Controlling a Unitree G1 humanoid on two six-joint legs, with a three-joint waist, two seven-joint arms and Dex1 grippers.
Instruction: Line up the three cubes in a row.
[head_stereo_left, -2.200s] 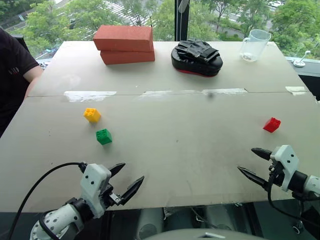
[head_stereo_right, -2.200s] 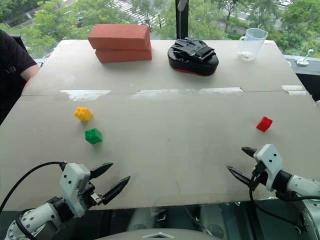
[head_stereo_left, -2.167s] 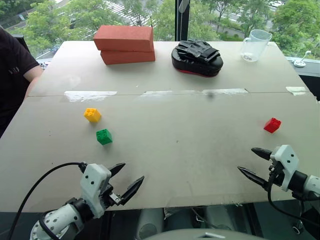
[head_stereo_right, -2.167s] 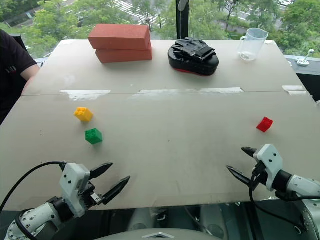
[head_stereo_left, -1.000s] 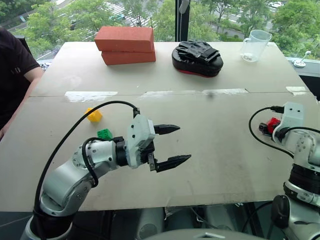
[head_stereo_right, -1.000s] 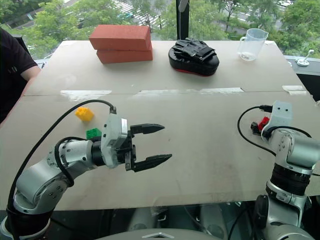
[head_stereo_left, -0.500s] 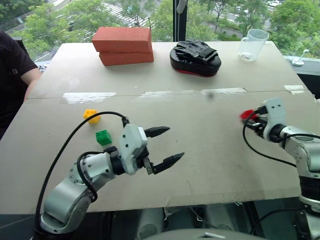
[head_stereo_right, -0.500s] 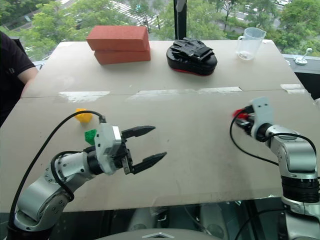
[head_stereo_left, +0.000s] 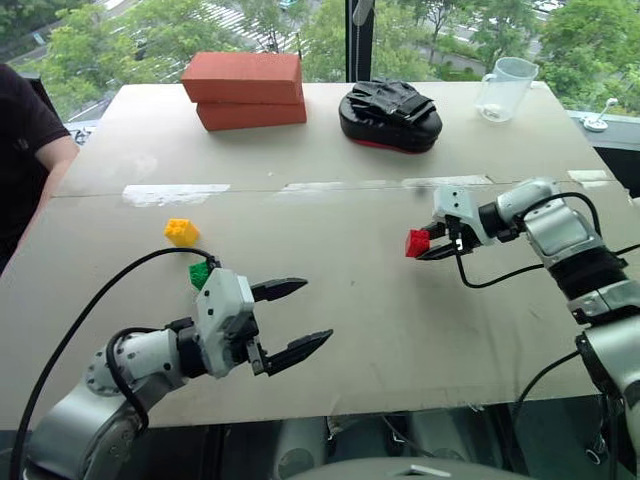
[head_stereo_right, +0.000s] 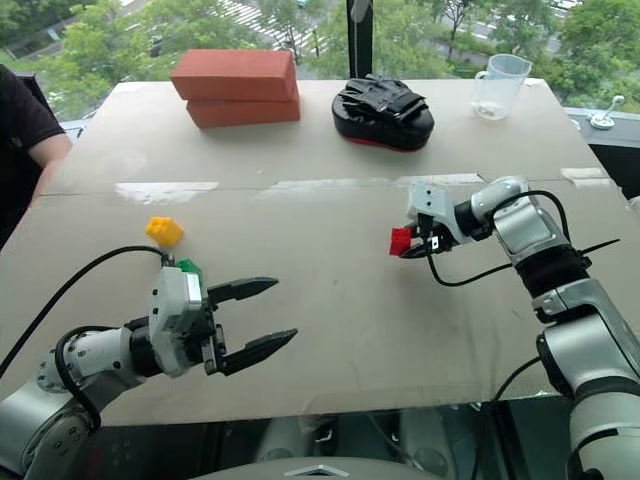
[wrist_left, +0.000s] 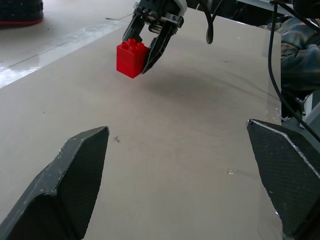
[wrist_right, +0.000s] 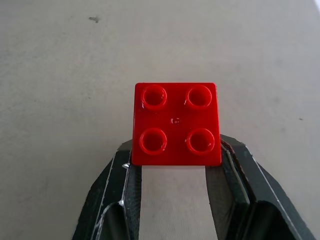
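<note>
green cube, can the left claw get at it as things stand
Probably yes. The green cube lies on the table just behind the open left claw, beside its wrist, with only the arm's own cable arching nearby. The claw points away from it, though, so the arm would likely have to pull back and turn first.

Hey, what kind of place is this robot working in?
Probably an indoor test bench by a window, not a home. A plain board table carries unrelated props, stacked bricks and a plastic measuring cup, trees show outside, and a seated person watches alongside.
</note>
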